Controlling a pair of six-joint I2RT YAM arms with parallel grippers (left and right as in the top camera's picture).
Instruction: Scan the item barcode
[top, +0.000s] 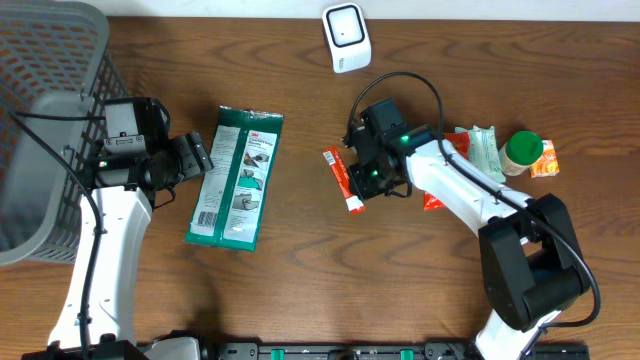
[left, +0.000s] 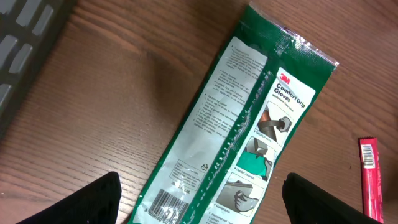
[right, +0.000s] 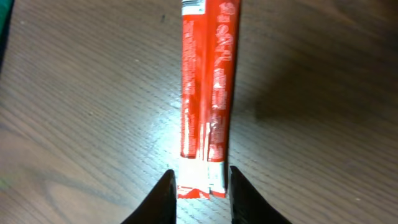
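A slim red stick packet (top: 341, 178) lies on the wooden table, also seen in the right wrist view (right: 208, 93). My right gripper (top: 362, 180) is low over its near end. Its jaws (right: 202, 177) straddle that end, set narrow, with thin slivers of table showing on both sides. A green 3M glove pack (top: 236, 178) lies face up at the left, its barcode at the near end (left: 171, 208). My left gripper (top: 200, 157) hovers beside it with its jaws (left: 202, 180) wide open and nothing between them. A white barcode scanner (top: 346, 36) stands at the table's back edge.
A grey mesh basket (top: 40, 120) fills the far left, next to the left arm. At the right lie several more items: green-and-white packs (top: 480, 150), a green-lidded jar (top: 522, 152) and an orange packet (top: 548, 160).
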